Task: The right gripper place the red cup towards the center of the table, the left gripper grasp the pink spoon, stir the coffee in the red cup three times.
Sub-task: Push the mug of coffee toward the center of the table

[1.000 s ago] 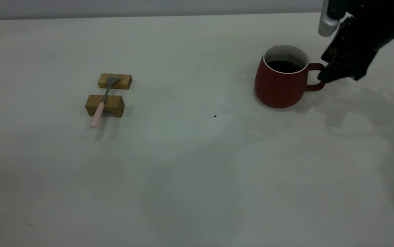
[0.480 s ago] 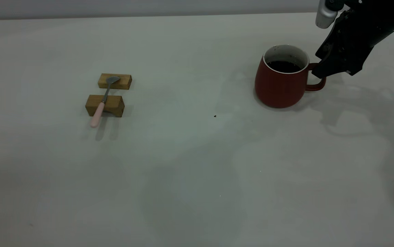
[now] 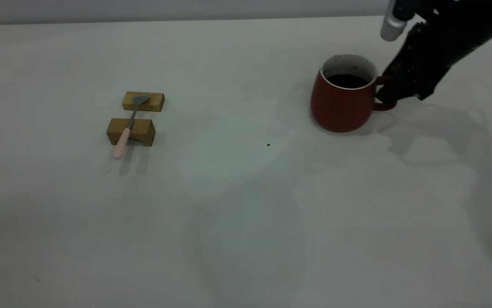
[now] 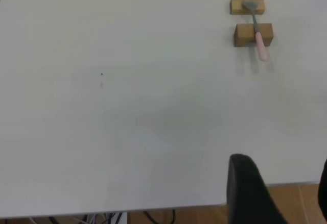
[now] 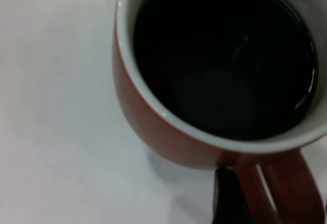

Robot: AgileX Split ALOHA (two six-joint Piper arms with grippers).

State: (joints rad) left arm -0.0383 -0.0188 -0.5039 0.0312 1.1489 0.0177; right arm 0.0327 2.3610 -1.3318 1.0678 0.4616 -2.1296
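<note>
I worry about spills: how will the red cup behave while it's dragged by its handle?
The red cup looks like thick ceramic, so probably rigid and fairly heavy. Its rounded body widens toward the base, and the right end effector pulls at the side handle, so it may twist or rock. The coffee sits well below the rim, so gentle sliding likely won't spill.

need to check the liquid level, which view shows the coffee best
The right wrist view: the coffee fills the picture, glossy against the red cup's white wall. The exterior view shows only a dark sliver; the left wrist view shows none.
</note>
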